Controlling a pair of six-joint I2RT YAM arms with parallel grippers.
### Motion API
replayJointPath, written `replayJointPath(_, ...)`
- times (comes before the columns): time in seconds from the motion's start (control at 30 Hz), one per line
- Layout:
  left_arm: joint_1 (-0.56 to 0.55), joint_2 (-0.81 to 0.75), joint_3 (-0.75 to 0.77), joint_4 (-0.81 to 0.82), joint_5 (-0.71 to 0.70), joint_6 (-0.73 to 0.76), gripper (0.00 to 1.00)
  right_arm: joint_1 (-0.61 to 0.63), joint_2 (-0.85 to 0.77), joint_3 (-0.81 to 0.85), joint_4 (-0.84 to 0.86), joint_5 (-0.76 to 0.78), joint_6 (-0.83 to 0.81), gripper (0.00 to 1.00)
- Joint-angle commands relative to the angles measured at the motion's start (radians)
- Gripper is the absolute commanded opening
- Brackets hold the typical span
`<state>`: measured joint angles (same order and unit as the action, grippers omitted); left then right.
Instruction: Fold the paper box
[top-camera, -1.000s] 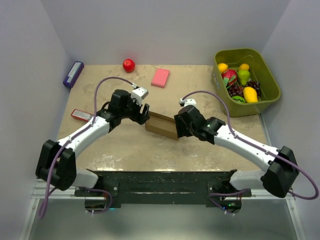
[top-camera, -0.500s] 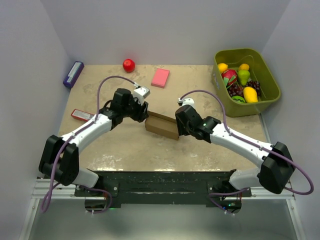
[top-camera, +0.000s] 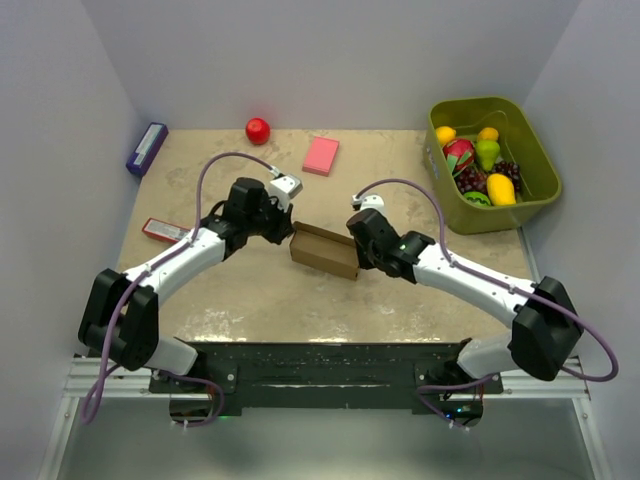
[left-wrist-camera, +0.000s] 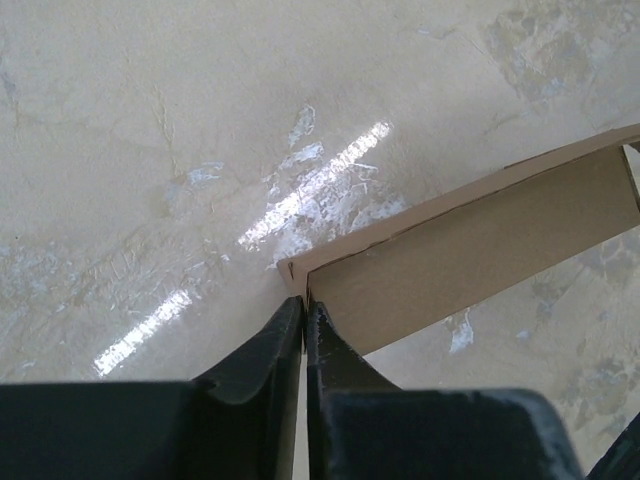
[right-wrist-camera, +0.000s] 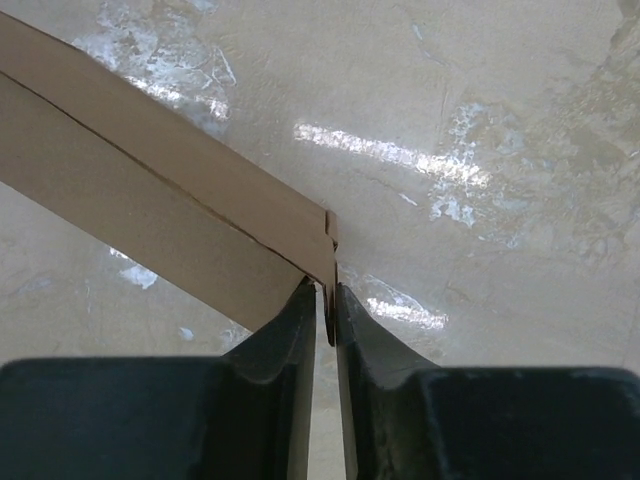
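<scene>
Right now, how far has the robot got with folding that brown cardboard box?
Done: the paper box already stands as a long box shape with creased sides, not a flat sheet. In hand: the left gripper pinches the edge at one end, the right gripper a thin flap at the other. Left: probably tucking those ends in; whether they are closed I cannot tell.

Red ball (top-camera: 258, 130), pink block (top-camera: 321, 156), green bin (top-camera: 497, 219)

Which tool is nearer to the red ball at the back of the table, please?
Left. The left tool pinches the left end of the paper box, a little right of the red ball and nearer the robot; the right tool pinches its right end, farther away.
</scene>
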<state>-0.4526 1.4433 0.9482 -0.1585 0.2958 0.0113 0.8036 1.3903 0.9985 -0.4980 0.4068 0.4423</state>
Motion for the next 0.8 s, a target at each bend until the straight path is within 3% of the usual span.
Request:
replayJointPath(0.0, -0.012, 0.008, 0.041, 0.005, 0.014, -0.004, 0.04, -0.004, 0.009, 0.055, 0.036, 0.029, -0.007, 0.1)
replayJointPath(0.1, -0.018, 0.012, 0.043, 0.005, 0.012, -0.004, 0.0, -0.006, 0.019, 0.071, 0.032, 0.027, -0.002, 0.02)
replayJointPath(0.27, -0.034, 0.017, 0.044, -0.004, -0.009, -0.043, 0.0, -0.006, 0.062, 0.123, 0.021, 0.023, 0.016, 0.0)
replayJointPath(0.77, -0.138, 0.012, 0.027, -0.045, -0.173, -0.065, 0.0, -0.098, 0.173, 0.25, -0.017, -0.114, 0.062, 0.0)
